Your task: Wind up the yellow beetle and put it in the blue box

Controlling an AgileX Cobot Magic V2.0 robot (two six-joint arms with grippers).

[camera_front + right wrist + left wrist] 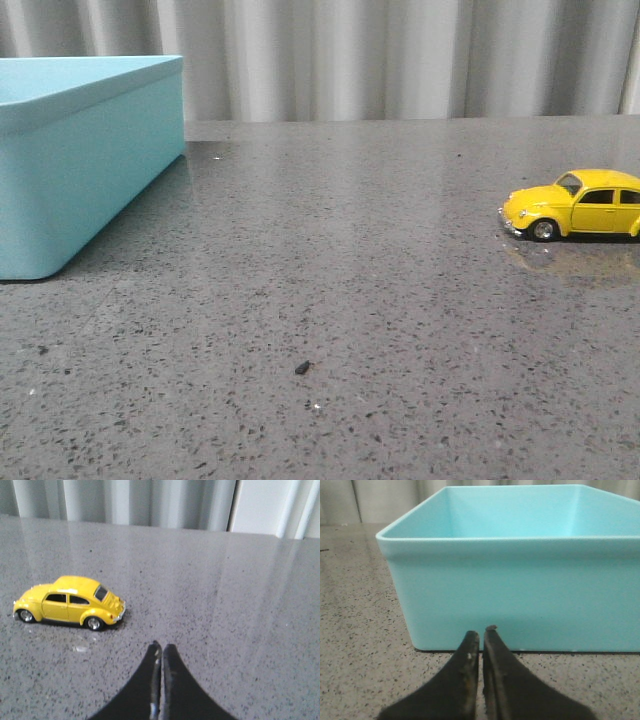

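Note:
The yellow beetle (575, 204) stands on its wheels on the grey speckled table at the right edge of the front view, nose to the left. It also shows in the right wrist view (70, 603). The blue box (70, 150) stands at the far left and fills the left wrist view (520, 580); its inside looks empty. My left gripper (481, 632) is shut and empty, close to the box's near wall. My right gripper (162, 647) is shut and empty, apart from the beetle. Neither gripper shows in the front view.
The grey speckled table (350, 300) carries a small dark crumb (302, 368) near the front middle. A pale pleated curtain (400, 50) hangs behind the table's far edge.

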